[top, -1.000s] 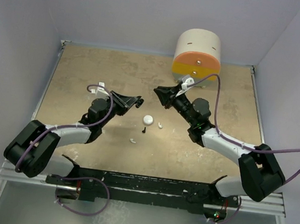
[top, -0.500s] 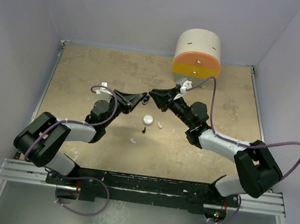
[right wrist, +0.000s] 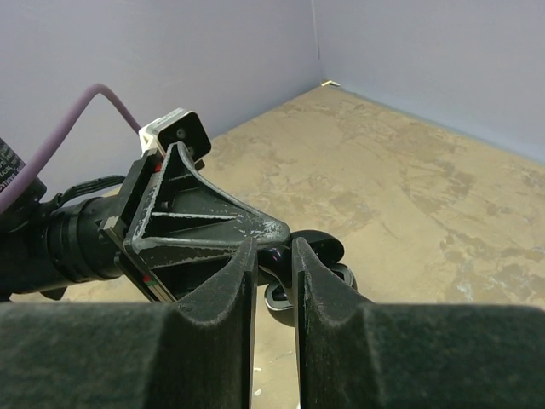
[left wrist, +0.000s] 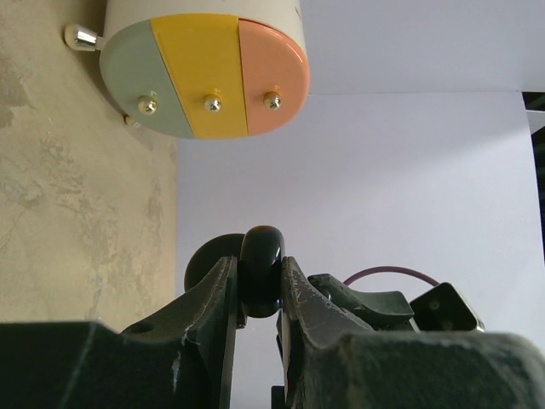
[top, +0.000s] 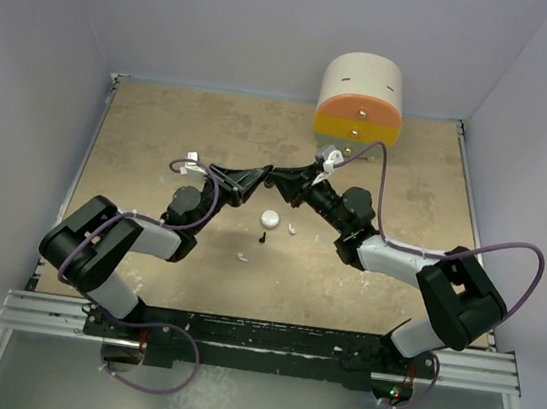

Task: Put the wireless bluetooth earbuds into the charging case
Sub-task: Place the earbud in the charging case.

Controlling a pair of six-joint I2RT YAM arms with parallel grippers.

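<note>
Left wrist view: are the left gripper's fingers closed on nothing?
No, a glossy black rounded piece is clamped between the fingers of the left gripper.

In the top view's centre, the left end effector (top: pixel 264 174), clamped on a black round case (left wrist: pixel 261 268), meets the right end effector (top: pixel 278 174) tip to tip, barring passage between them. Just below lie a white disc (top: pixel 271 218) and scattered earbuds (top: pixel 292 229). A round drawer box (top: pixel 360 100) blocks the upper right. The counter (top: pixel 162 129) at upper left stays open.

no text, label or number can be read anywhere.
</note>
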